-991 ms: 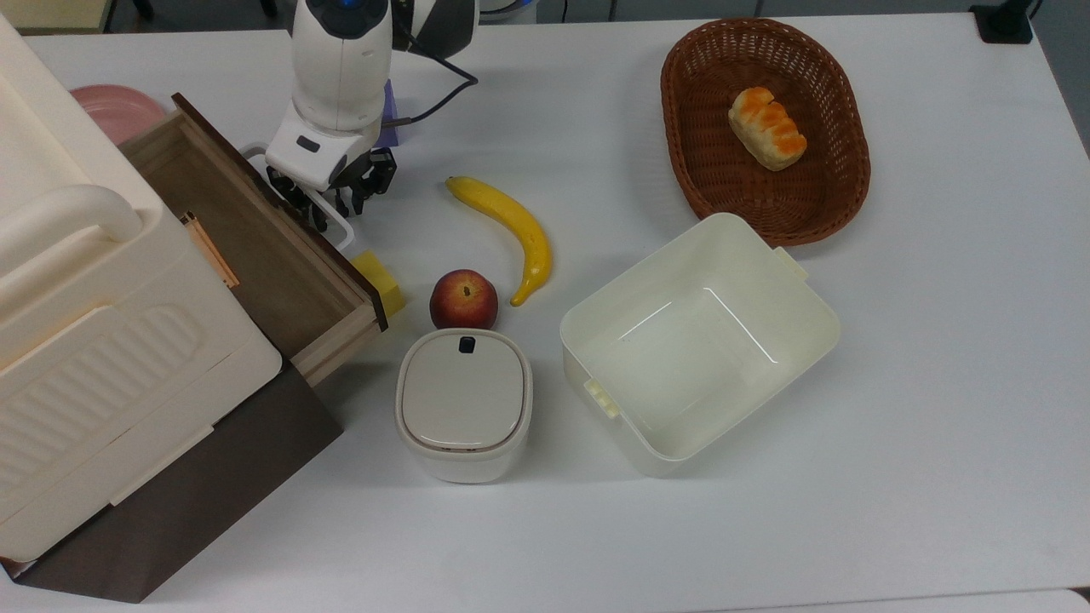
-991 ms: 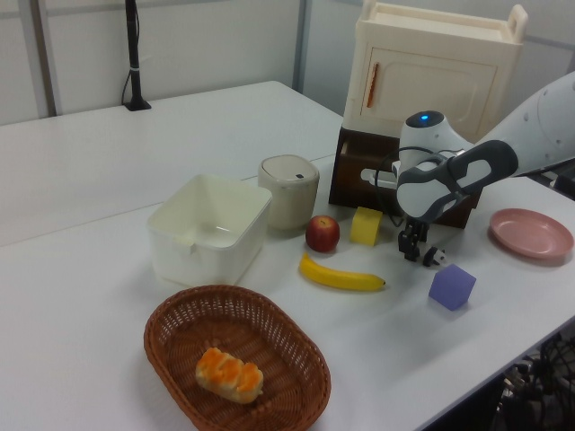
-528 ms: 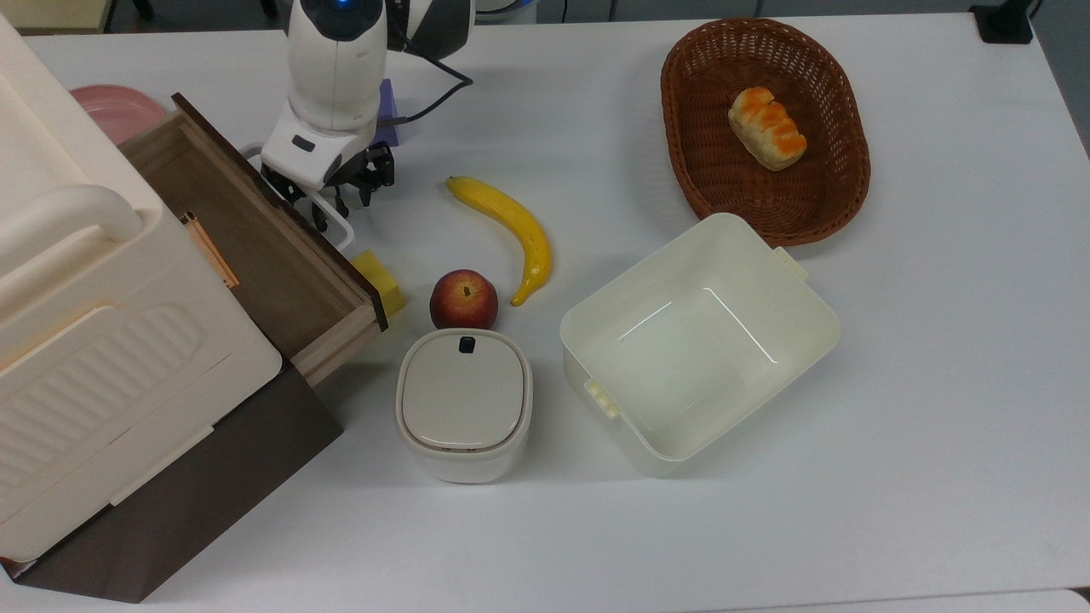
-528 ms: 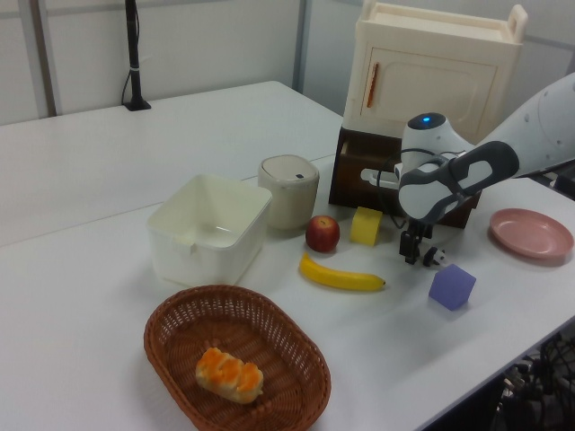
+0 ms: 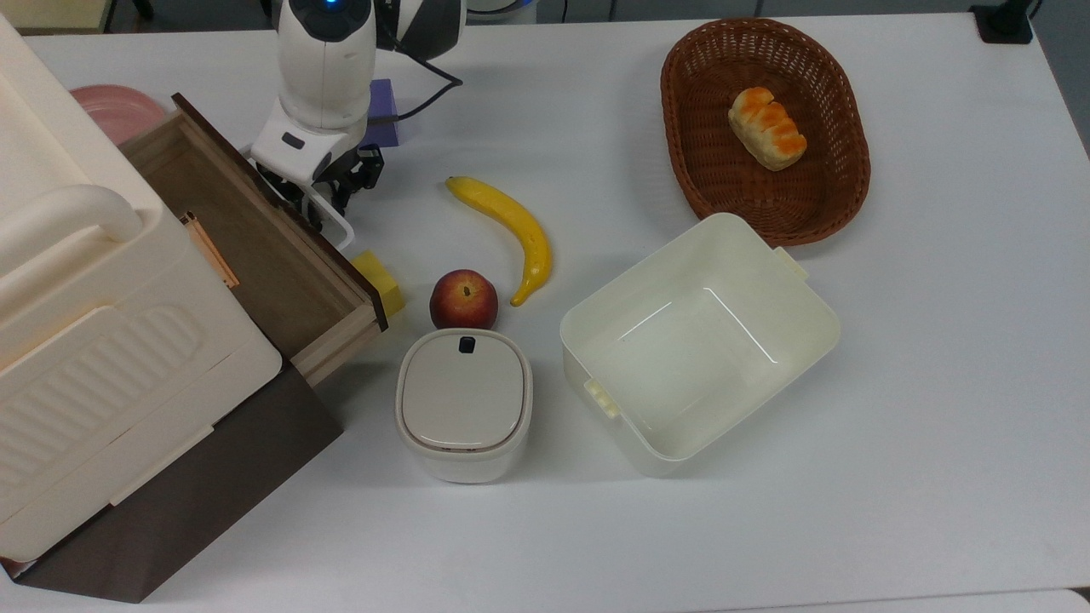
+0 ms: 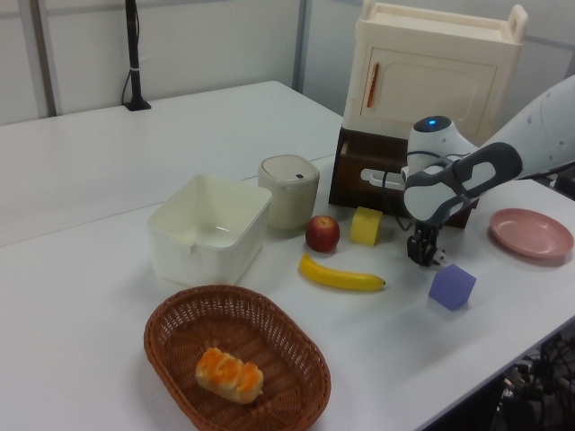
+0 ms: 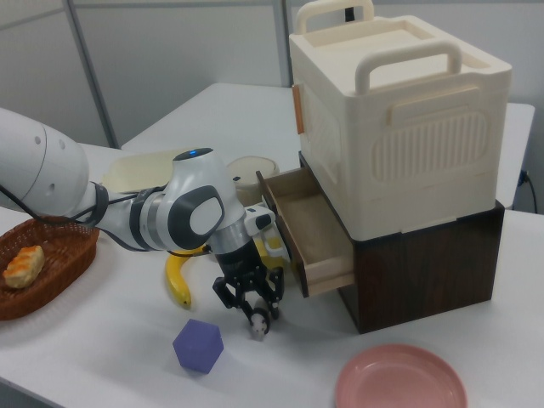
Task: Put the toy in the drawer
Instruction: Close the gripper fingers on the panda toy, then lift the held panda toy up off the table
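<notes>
Right view: the gripper (image 7: 252, 308) hangs low in front of the open drawer (image 7: 308, 228), and the toy (image 7: 257, 324), a small black-and-white lump, sits between the fingertips, just above or on the white table (image 7: 102, 357); contact with the table cannot be told.
Left view: the gripper (image 6: 422, 255) shows from the other side, with a pale bit of the toy (image 6: 437, 259) at its tip, between the yellow block (image 6: 366, 225) and the purple cube (image 6: 452, 286).
Top view: the arm's white wrist covers most of the gripper (image 5: 328, 191), which sits over the drawer's white loop handle (image 5: 328, 214); the toy is hidden beneath.
Drawer: pulled out of the dark brown cabinet (image 7: 429, 263), its light-wood inside (image 5: 247, 247) bare in the top view.
Cut off: the purple cube (image 5: 382, 110) is half covered by the arm in the top view; the pink plate (image 5: 115, 109) is partly behind the cream case (image 5: 85, 340).
Fingers: partly open, closing around the toy in the right view.
Toy's place: outside the drawer, near its front panel, beside the purple cube (image 7: 198, 345).
Elsewhere: a banana (image 5: 508, 232), an apple (image 5: 463, 299), a lidded container (image 5: 462, 403), a cream bin (image 5: 698, 340), and a wicker basket (image 5: 843, 179) with a bread roll (image 5: 766, 128).
</notes>
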`<action>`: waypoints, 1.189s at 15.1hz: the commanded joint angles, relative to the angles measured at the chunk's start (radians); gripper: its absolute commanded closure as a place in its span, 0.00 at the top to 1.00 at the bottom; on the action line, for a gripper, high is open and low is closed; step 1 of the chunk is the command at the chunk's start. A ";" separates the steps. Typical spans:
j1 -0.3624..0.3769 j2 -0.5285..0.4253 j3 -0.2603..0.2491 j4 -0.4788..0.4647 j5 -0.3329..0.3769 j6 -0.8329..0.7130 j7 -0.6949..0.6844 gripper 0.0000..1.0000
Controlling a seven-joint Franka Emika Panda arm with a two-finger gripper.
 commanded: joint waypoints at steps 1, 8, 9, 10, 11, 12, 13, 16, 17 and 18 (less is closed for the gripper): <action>0.007 -0.012 -0.007 -0.014 -0.005 0.002 0.029 0.31; 0.042 -0.029 -0.001 -0.014 -0.002 0.000 0.082 0.24; 0.068 -0.029 0.001 -0.011 -0.002 -0.006 0.111 0.24; 0.079 -0.030 0.005 -0.010 0.000 -0.009 0.125 0.24; 0.088 -0.033 0.016 -0.008 0.000 -0.009 0.137 0.24; 0.093 -0.035 0.031 -0.005 0.000 -0.009 0.154 0.24; 0.095 -0.036 0.056 0.013 0.000 -0.009 0.194 0.24; 0.093 -0.039 0.106 0.076 0.017 -0.026 0.279 0.24; 0.093 -0.045 0.119 0.102 0.043 -0.050 0.282 0.24; 0.093 -0.047 0.132 0.146 0.084 -0.082 0.283 0.24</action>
